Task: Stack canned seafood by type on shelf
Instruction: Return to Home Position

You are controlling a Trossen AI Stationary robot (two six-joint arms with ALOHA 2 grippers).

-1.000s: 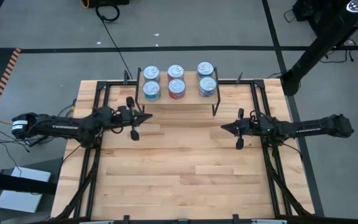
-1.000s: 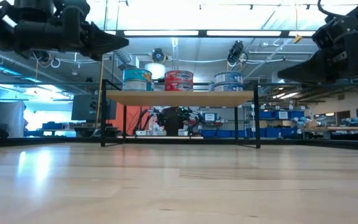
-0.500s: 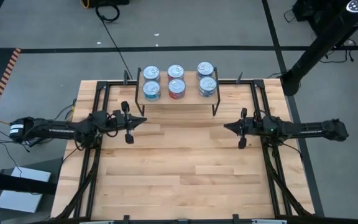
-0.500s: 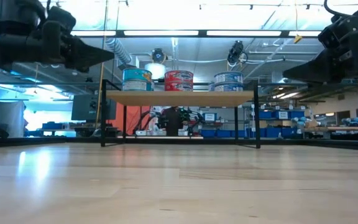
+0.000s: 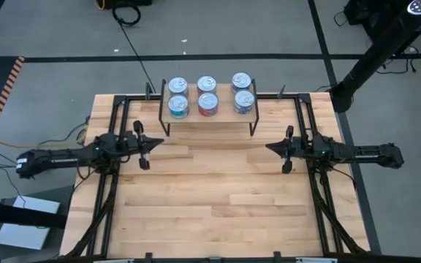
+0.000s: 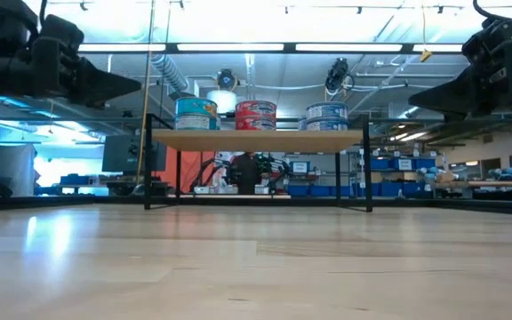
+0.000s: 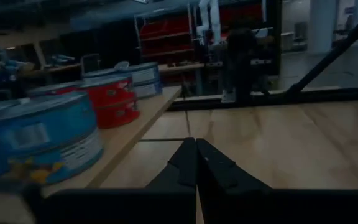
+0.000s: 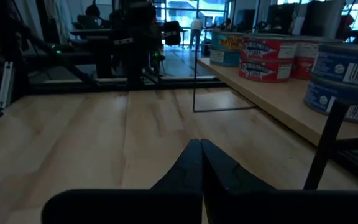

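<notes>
Since every can (image 5: 207, 95) in sight stands on the shelf (image 5: 225, 109) at the counter's (image 5: 218, 197) far edge, teal stacks left, red middle, blue right, going home turns on clearance. The shelf lies between and beyond the two hands, its long side running from one arm toward the other. Left hand (image 5: 154, 142) and right hand (image 5: 270, 148) hover near its front corners, apart from it. Both have fingers pressed together and hold nothing, so each can likely draw straight outward.
</notes>
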